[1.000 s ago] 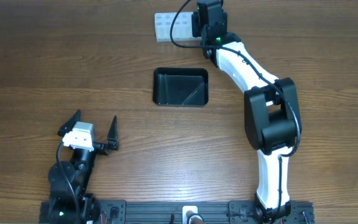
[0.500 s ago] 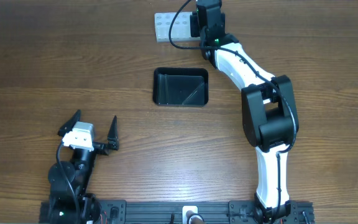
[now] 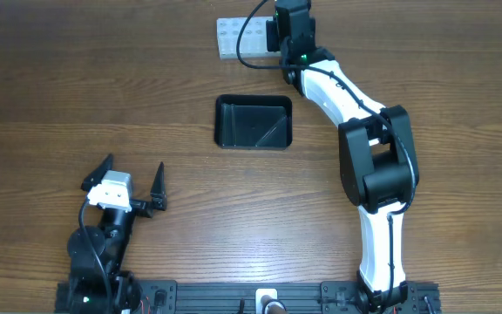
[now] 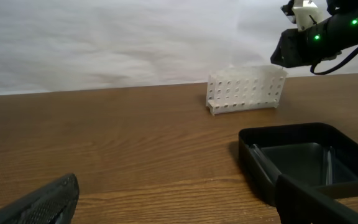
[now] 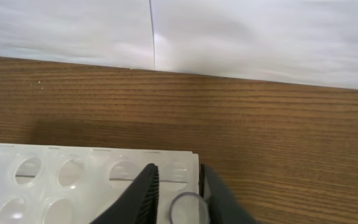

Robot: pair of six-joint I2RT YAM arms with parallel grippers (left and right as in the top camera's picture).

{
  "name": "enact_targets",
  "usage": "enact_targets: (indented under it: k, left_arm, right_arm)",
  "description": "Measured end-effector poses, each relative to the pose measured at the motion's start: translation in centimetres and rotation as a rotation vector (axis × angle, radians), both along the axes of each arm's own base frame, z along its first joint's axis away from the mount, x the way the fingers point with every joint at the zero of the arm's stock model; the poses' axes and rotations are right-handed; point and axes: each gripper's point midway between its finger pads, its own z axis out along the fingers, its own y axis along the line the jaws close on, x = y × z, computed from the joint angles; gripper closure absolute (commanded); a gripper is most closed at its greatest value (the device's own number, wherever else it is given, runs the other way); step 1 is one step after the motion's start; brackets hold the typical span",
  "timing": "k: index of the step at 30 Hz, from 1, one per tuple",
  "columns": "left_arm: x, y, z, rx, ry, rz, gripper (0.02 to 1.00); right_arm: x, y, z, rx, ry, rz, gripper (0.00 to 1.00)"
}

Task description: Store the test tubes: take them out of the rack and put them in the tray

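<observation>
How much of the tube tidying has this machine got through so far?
Done: at least two clear tubes seem to lie in the black tray. In hand: the right arm's jaws stand open either side of a tube in the white rack. Left: lifting it across; the nearby holes look empty, so few may remain.

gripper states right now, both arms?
Left gripper: open, holding nothing.
Right gripper: at a test tube in the end of the rack; cannot tell whether it grips it.
</observation>
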Motion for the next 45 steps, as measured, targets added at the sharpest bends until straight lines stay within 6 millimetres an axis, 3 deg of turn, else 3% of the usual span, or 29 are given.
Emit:
enact_targets:
  k: [36,41,45]
  left_arm:
    - [0.0,0.0,0.0,0.0,0.0,0.0,0.023]
    - [0.0,0.0,0.0,0.0,0.0,0.0,0.018]
    - [0.0,0.0,0.0,0.0,0.0,0.0,0.018]
  right_arm:
    - [-0.3,0.6,0.2,0.002,0.004,0.011,0.974]
    - [-0.8,0.4,3.0,0.009,-0.016,0.011,0.989]
    - [-1.7,0.2,8.6,0.034,-0.089,0.014,0.989]
